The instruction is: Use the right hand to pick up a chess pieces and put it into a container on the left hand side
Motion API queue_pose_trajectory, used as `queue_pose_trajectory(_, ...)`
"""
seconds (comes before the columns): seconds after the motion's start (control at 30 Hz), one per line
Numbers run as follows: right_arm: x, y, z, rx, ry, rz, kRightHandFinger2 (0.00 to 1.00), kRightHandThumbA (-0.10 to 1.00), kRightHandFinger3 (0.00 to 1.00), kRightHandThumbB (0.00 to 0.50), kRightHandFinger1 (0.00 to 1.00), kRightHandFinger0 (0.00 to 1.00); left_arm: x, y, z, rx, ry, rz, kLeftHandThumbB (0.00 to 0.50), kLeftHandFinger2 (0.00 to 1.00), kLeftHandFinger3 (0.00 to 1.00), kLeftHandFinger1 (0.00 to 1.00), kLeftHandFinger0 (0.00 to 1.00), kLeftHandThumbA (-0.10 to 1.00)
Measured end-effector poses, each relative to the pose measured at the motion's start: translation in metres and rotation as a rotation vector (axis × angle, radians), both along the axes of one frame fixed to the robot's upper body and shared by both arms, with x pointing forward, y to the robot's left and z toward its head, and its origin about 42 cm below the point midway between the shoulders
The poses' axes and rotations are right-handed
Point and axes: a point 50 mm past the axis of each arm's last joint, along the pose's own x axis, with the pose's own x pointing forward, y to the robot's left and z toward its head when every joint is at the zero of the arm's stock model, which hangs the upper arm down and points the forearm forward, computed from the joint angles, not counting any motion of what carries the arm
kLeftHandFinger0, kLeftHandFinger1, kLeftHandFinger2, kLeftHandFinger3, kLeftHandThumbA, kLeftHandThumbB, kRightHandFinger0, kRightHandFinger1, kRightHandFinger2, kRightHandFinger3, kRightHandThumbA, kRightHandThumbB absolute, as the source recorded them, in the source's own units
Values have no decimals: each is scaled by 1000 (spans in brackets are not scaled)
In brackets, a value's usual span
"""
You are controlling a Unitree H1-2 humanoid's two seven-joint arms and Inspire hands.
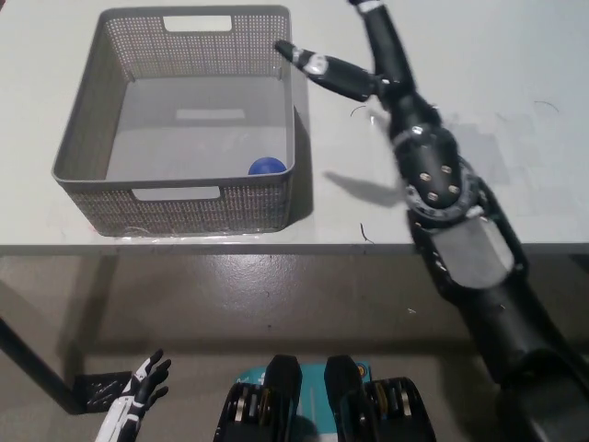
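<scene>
Mesh walls of fine perforated grey plastic form one rectangular basket (87, 138) with two slot handles, standing on the smooth white tabletop (515, 64); inside it, against the near right corner, lies one small rounded blue chess piece (267, 167). One glossy black right hand (368, 69) hovers above the tabletop just beside the basket's far right corner, fingers spread apart and holding nothing. One white left hand (133, 405) hangs low below the tabletop's edge, fingers apart.
</scene>
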Motion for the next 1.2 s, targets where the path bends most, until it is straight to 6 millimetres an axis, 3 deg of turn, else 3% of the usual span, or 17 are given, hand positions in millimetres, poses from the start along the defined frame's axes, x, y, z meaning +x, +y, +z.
queue_pose_trajectory(0.27,-43,-56,-12,34,-54,-52,1000,1000,1000,322,1000,1000,0,0,-1,0,4,1,183,1000,1000,1000,1000,1000)
queue_pose_trajectory(0.37,-68,-74,-21,48,-73,-63,1000,1000,1000,330,1000,1000,0,1,-1,0,5,2,171,1000,1000,1000,1000,1000)
queue_pose_trajectory(0.53,-117,-94,-43,76,-73,-66,1000,1000,1000,293,1000,1000,1,1,-1,-2,4,5,209,1000,1000,1000,1000,1000)
queue_pose_trajectory(0.67,-160,-103,-64,120,-43,-40,1000,1000,1000,280,1000,1000,3,3,1,-6,-7,9,219,1000,1000,1000,1000,1000)
queue_pose_trajectory(0.77,-181,-107,-94,136,52,-37,1000,1000,1000,229,1000,1000,6,4,2,-6,-13,9,211,1000,1000,1000,1000,1000)
queue_pose_trajectory(0.9,-195,-106,-130,136,157,-27,1000,1000,1000,266,1000,1000,9,4,4,-12,-21,9,197,1000,1000,1000,1000,1000)
queue_pose_trajectory(1.0,-200,-101,-155,147,236,-20,1000,1000,1000,241,1000,1000,13,4,6,-20,-31,10,198,1000,1000,1000,1000,1000)
queue_pose_trajectory(1.2,-210,-91,-196,190,355,-8,1000,1000,1000,256,1000,1000,21,3,11,-29,-50,9,196,1000,1000,1000,1000,1000)
